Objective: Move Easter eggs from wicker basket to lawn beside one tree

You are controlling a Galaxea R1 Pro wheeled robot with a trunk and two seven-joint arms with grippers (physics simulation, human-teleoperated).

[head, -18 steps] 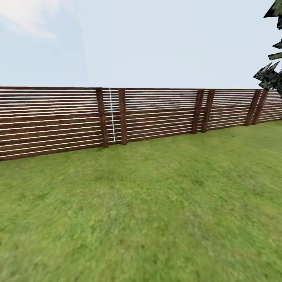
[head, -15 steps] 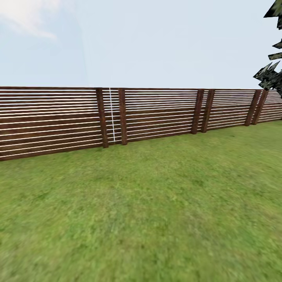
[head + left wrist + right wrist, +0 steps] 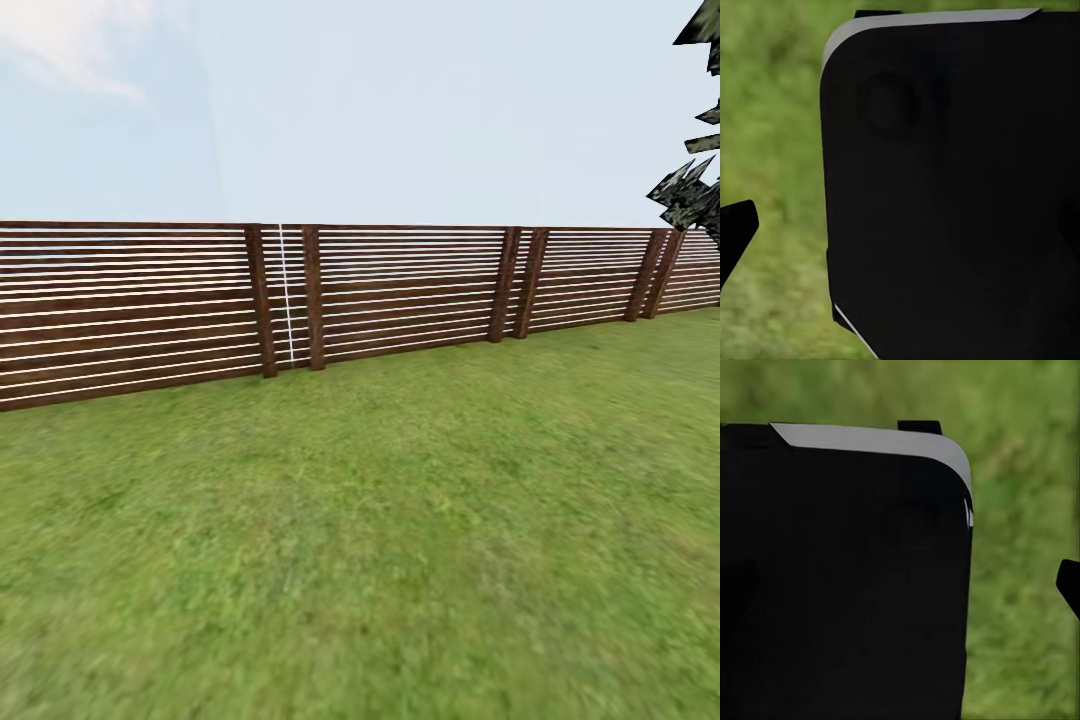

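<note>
Jaws: state unreadable to us, black housings blocking both wrist views. Ahead: open lawn (image 3: 400, 540), bounded by slat fence (image 3: 400, 290); tree (image 3: 695, 190) foliage at right edge.

The tree (image 3: 695, 190) is cut off at the edge, trunk unseen.

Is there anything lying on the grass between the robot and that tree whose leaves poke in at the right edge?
Nothing visible does: in the head view open lawn runs up to the slatted fence and toward the tree's leaves. Its trunk is out of frame, so that last stretch can't be judged.
</note>
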